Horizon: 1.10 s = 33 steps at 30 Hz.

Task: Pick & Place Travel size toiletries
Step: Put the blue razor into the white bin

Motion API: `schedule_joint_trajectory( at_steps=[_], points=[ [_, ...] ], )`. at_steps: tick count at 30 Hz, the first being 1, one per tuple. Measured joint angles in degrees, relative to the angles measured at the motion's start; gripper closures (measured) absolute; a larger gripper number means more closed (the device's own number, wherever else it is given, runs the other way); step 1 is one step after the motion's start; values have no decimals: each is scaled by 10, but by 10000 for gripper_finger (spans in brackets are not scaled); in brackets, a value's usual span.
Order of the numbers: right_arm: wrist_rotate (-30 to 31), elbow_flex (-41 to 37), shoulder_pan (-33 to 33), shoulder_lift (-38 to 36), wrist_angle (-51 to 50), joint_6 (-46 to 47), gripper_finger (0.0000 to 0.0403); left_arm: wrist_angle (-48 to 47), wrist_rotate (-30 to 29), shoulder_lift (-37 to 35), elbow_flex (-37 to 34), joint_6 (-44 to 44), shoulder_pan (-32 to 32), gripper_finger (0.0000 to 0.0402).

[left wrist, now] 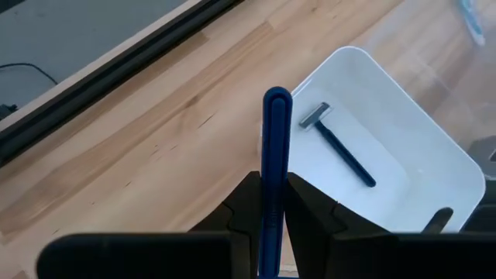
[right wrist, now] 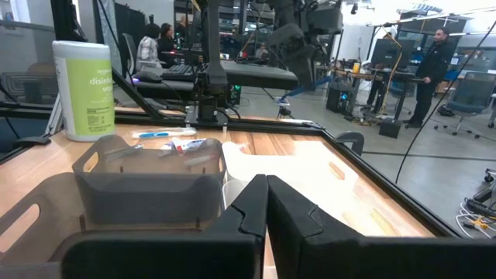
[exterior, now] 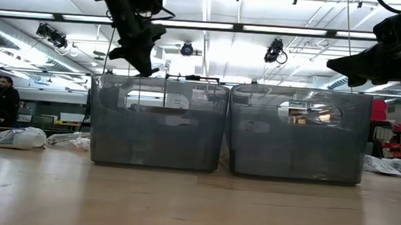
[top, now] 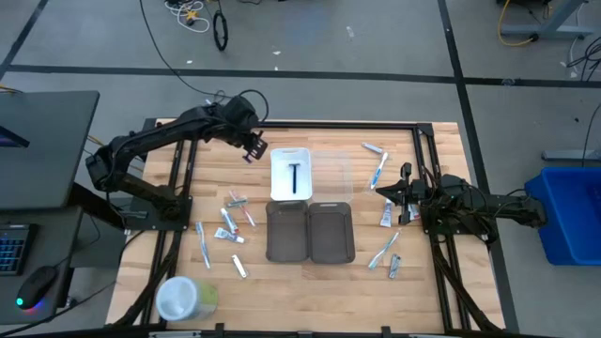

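Observation:
My left gripper (top: 254,146) is shut on a dark blue stick (left wrist: 277,147). It hangs above the table just left of the white tray (top: 291,160), and it shows high up in the low view (exterior: 138,49). A dark blue razor (left wrist: 338,144) lies flat in that tray and also shows in the high view (top: 296,176). My right gripper (top: 383,192) is shut and empty at the right, above a white tube (top: 386,217). Small tubes and toothbrushes lie on the table to the left (top: 233,218) and to the right (top: 383,252). My left gripper pinches the dark blue stick between its two fingers (left wrist: 246,209). The stick lies along the fingers, and its rounded free end (left wrist: 277,99) sticks out well past the fingertips. The fingers slant down from the table's far left. The stick is clear of the table.
Two grey trays (top: 286,246) (top: 331,248) stand side by side near the table's middle. A clear tray (top: 331,160) stands to the right of the white one. A round white-and-green container (top: 183,299) stands at the near left. People stand in the room beyond the table.

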Motion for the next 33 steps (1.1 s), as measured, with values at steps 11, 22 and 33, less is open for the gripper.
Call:
schedule_joint_trajectory(
  at_steps=[11, 22, 33],
  points=[
    [0, 0, 0, 0, 0, 0, 390, 91, 34, 11, -1, -70, -45, 349],
    [-1, 0, 0, 0, 0, 0, 389, 144, 45, 29, -1, -98, -72, 349],
    [-1, 0, 0, 0, 0, 0, 390, 154, 43, 46, -1, -104, -76, 349]
  ],
)
